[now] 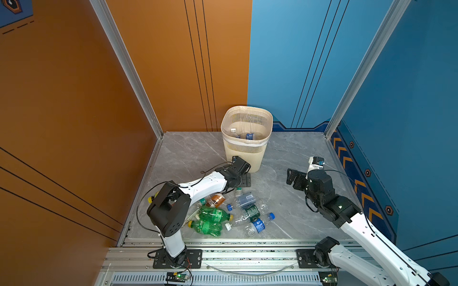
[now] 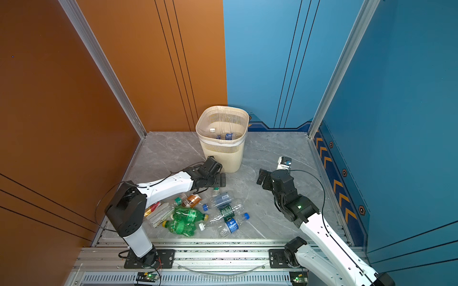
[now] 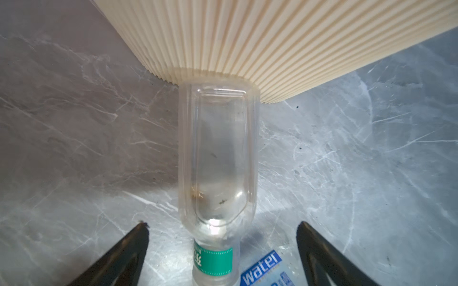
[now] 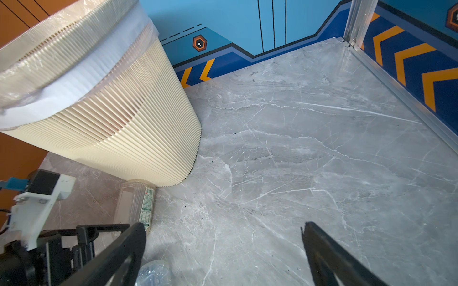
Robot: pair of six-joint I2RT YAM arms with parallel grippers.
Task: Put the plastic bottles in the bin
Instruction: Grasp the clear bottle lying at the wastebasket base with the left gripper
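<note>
1. Inside the wide-spread left hand [image 3: 222,224] lies a clear bottle [image 3: 218,153], ungripped, base against the bin [image 3: 247,44].
2. The right hand [image 4: 223,224] gapes, empty.
3. Few bottles [image 1: 250,135] are binned; the pile [image 1: 218,215] waits behind the left hand.

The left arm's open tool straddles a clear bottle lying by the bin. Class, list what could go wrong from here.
The clear bottle seems to butt against the bin; any forward push by the left tool could shove the bin.
Its smooth body may slip from closing jaws.
A water-labelled bottle lies beside the neck and could get pinched too.
</note>
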